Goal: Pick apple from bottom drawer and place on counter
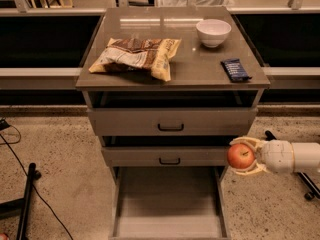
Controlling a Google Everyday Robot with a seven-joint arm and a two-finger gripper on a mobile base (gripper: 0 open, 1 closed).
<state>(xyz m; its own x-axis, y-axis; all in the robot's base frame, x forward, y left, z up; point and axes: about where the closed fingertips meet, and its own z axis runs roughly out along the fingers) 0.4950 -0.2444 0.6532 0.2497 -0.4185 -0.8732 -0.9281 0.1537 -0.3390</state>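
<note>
The gripper sits at the lower right of the frame, just off the right end of the middle drawer's front, its fingers closed around the apple from above and below. The apple hangs well under the table, so I'd worry about the climb: rising straight up could clip the table's overhanging right edge and knock the fruit loose onto the floor or back into the open bottom drawer. The nearest landing spot is crowded by the dark wrapped bar, and a round apple set down carelessly may roll. By my count: one apple, one white bowl, one snack bag, one bar, three drawers, one gripper.
</note>
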